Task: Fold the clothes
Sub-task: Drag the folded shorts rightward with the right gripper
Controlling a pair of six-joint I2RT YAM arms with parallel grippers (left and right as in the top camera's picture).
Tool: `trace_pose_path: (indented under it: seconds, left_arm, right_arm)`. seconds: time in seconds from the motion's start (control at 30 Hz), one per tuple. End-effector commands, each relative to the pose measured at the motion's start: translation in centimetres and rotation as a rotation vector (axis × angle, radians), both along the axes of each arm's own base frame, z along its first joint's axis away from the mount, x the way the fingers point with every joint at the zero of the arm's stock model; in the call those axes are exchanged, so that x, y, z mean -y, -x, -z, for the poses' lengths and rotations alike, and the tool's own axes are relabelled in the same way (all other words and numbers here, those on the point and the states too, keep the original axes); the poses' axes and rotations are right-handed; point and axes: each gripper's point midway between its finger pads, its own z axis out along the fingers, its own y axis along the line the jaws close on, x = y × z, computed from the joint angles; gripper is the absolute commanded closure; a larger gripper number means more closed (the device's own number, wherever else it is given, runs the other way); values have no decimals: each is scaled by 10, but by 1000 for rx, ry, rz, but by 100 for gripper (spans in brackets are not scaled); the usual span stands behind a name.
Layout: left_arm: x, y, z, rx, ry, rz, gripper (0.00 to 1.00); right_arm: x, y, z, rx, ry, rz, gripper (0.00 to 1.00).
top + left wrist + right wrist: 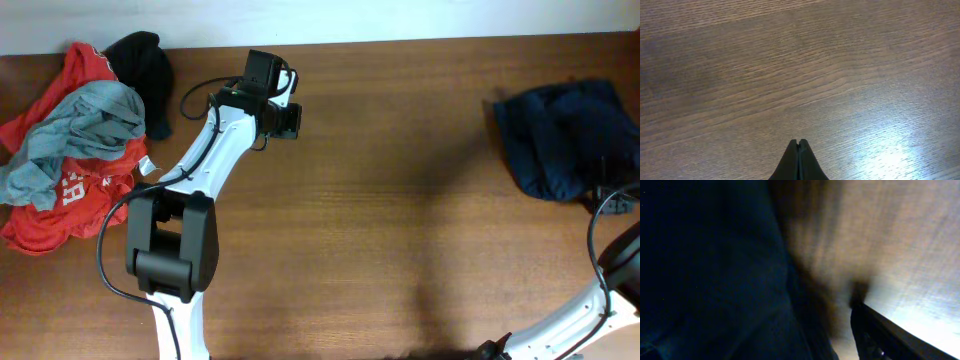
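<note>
Jaws of the left gripper clenched on nothing, near the far edge of the table; those of the right gripper part open. Most of the clothes lie bunched at the left edge, presumably to sit within that arm's reach.

White arm links, black joints, looping cables
</note>
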Motion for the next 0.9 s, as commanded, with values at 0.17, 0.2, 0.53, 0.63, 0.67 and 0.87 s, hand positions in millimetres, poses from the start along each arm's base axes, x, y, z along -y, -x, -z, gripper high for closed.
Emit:
trace_pose_path:
  seconds: [0.17, 0.2, 0.53, 0.63, 0.67, 0.87]
  left_arm:
    - [6, 2, -12, 14, 30, 21, 99]
    - [6, 2, -12, 14, 30, 21, 99]
    - [5, 2, -11, 10, 28, 21, 99]
    - [5, 4, -10, 5, 27, 21, 99]
    - [5, 3, -10, 5, 27, 21, 99]
    - [5, 3, -10, 6, 27, 21, 99]
  right_arm:
    - [39, 54, -45, -40, 120, 114, 29]
    - [46, 57, -66, -8, 160, 131, 26]
    - [28, 32, -139, 132, 323, -12, 1]
    - [17, 29, -136, 117, 313, -50, 1]
    - [14, 26, -136, 117, 325, -86, 1]
    - [0, 26, -113, -28, 384, -187, 73]
